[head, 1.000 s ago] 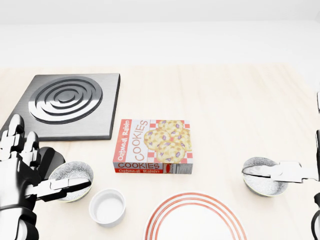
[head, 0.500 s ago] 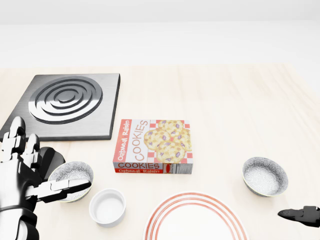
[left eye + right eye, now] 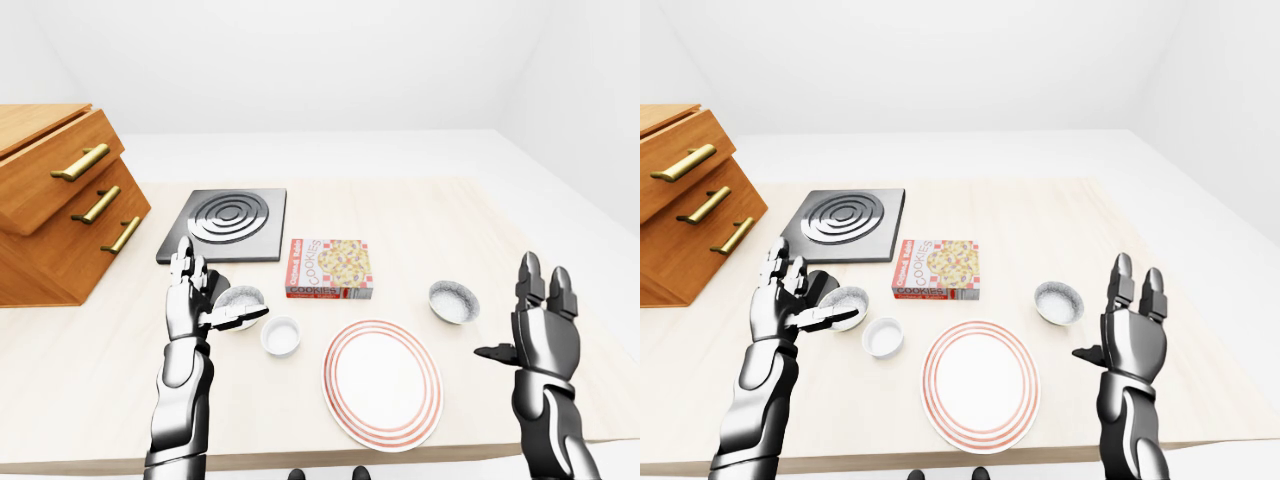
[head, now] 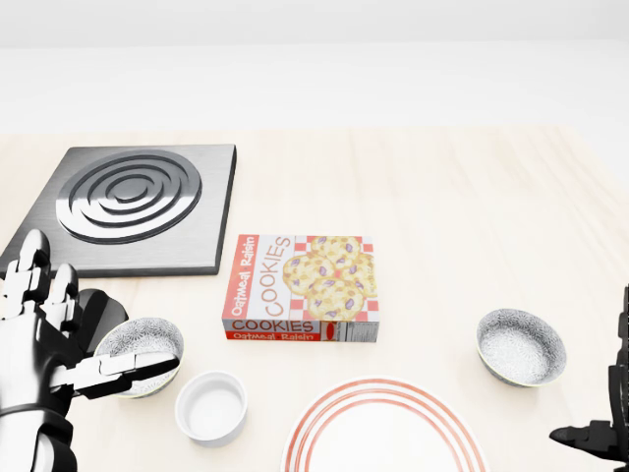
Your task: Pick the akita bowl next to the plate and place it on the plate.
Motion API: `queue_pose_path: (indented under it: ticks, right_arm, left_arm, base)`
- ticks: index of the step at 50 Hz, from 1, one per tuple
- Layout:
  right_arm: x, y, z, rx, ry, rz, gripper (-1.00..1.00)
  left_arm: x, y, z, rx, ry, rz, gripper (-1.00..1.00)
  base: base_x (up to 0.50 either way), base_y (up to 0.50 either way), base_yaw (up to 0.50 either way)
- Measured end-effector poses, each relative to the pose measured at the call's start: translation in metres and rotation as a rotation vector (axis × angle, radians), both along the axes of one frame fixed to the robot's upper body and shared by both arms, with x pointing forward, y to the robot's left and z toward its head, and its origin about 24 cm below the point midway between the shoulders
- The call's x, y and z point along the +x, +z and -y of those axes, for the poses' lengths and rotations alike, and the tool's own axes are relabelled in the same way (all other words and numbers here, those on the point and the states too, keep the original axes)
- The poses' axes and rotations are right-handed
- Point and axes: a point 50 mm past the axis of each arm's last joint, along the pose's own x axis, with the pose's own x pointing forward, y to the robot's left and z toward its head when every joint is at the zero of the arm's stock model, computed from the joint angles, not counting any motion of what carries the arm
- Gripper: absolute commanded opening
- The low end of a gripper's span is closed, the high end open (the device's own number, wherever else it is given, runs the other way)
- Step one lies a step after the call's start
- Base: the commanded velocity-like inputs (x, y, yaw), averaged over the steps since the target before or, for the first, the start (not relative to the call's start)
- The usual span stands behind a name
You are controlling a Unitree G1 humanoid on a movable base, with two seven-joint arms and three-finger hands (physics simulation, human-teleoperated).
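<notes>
The right hand (image 3: 540, 325) has pulled away from the bowl (image 4: 521, 346) and is now raised, fingers spread, empty; the grasp must be retried. The bowl sits on the desk (image 4: 472, 216), right of the plate (image 3: 382, 380). The left hand (image 3: 195, 295), spread, hovers by another bowl (image 4: 140, 349); a small white cup (image 4: 210, 407) and cookie box (image 4: 303, 288) lie clear of the path.

Two speckled bowls (image 4: 521, 345) (image 4: 141, 344), one white ramekin (image 4: 211, 406), one plate (image 3: 383, 381), one cookie box (image 4: 302, 288), one hob (image 4: 133, 205).

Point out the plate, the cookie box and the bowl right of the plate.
plate (image 3: 382, 382), left-eye view, bare white centre.
cookie box (image 4: 303, 285), head view, printed top face.
bowl (image 4: 520, 346), head view, inside of the bowl.
</notes>
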Motion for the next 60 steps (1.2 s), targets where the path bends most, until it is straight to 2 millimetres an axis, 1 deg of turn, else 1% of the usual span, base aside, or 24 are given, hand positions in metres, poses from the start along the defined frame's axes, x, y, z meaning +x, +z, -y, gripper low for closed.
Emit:
queue_pose_path:
  ticks: [13, 29, 41, 51, 60]
  right_arm:
    - [0.009, -0.002, -0.009, -0.148, 0.013, 0.081, 1.00]
    - [0.026, -0.022, -0.022, -0.274, 0.122, -0.049, 1.00]
    - [0.037, -0.035, -0.027, -0.335, 0.182, -0.130, 1.00]
    - [0.046, -0.031, -0.024, -0.350, 0.185, -0.126, 1.00]
    - [0.055, -0.020, -0.016, -0.341, 0.159, -0.091, 1.00]
  left_arm:
    - [0.000, 0.000, 0.000, -0.005, 0.000, -0.002, 1.00]
    - [0.000, 0.000, 0.001, -0.008, -0.004, -0.004, 1.00]
    - [0.001, -0.002, 0.001, -0.009, -0.006, -0.004, 1.00]
    - [0.001, -0.003, 0.001, -0.009, -0.008, -0.005, 1.00]
    - [0.001, -0.003, 0.001, -0.009, -0.008, -0.006, 1.00]
  base:
    - [0.00, 0.00, 0.00]
    - [0.00, 0.00, 0.00]
    - [0.00, 0.00, 0.00]
    - [0.00, 0.00, 0.00]
    - [0.00, 0.00, 0.00]
